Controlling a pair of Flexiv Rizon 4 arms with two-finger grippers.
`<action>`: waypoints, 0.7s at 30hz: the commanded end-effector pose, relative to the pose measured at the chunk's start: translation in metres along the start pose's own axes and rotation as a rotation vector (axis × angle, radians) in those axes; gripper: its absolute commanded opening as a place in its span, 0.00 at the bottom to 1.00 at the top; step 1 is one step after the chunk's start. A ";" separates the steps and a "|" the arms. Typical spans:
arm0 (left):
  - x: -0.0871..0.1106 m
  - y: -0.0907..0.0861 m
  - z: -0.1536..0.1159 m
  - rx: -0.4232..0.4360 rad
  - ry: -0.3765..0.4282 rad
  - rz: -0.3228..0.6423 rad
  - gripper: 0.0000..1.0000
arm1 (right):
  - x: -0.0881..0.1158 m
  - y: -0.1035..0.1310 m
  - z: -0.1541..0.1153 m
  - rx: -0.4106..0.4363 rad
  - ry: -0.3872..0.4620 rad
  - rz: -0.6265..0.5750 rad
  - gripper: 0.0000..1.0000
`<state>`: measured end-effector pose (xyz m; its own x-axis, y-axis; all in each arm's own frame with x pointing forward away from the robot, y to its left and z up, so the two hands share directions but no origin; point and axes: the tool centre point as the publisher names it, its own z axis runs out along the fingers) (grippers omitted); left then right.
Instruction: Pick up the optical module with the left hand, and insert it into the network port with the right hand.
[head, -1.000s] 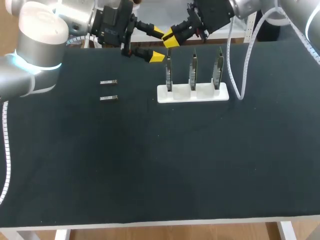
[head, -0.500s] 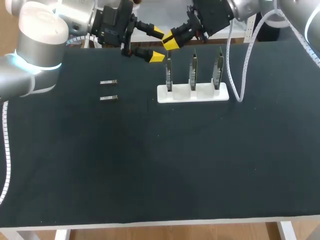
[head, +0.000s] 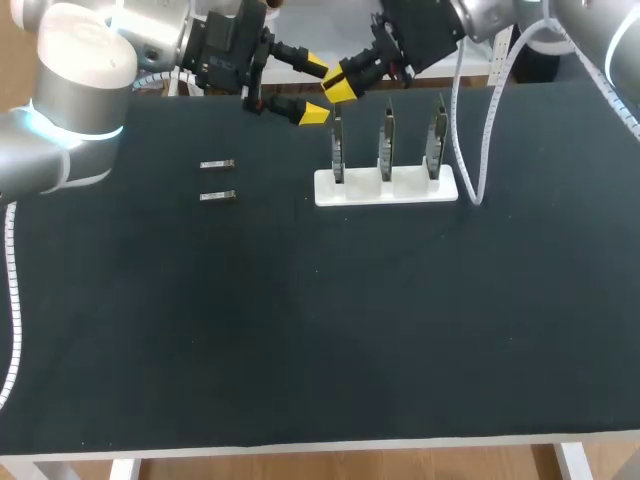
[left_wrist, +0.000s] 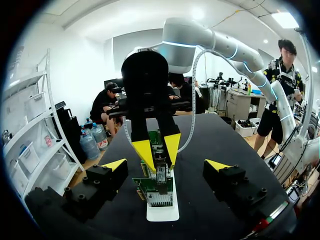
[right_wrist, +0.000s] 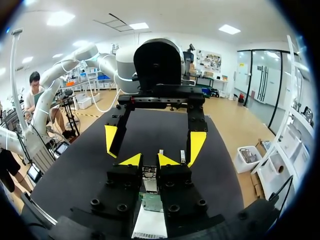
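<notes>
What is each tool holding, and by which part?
The right tool grips an optical module by its upper end. The left tool is open, holding nothing.

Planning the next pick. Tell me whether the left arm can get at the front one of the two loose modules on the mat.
Probably yes. That module lies in the open, left of the holder; the left gripper is open and empty, and the right gripper sits over the holder, off that path.
</notes>
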<state>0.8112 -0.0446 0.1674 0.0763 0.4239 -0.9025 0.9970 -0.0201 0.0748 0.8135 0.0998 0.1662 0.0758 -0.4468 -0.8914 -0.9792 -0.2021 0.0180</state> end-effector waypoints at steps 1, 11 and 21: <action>-0.001 0.003 0.001 0.006 0.005 -0.001 1.00 | 0.001 -0.007 -0.002 -0.130 -0.003 0.001 0.00; -0.001 0.003 0.001 0.006 0.005 -0.001 1.00 | 0.002 -0.007 0.002 -0.141 0.000 0.002 0.00; -0.001 0.003 0.001 0.006 0.005 -0.001 1.00 | 0.006 -0.008 0.004 -0.142 -0.001 0.011 0.00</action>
<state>0.8112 -0.0446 0.1674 0.0763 0.4239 -0.9025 0.9970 -0.0201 0.0748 0.8131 0.1011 0.1598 0.0669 -0.4496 -0.8907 -0.9796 -0.1989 0.0269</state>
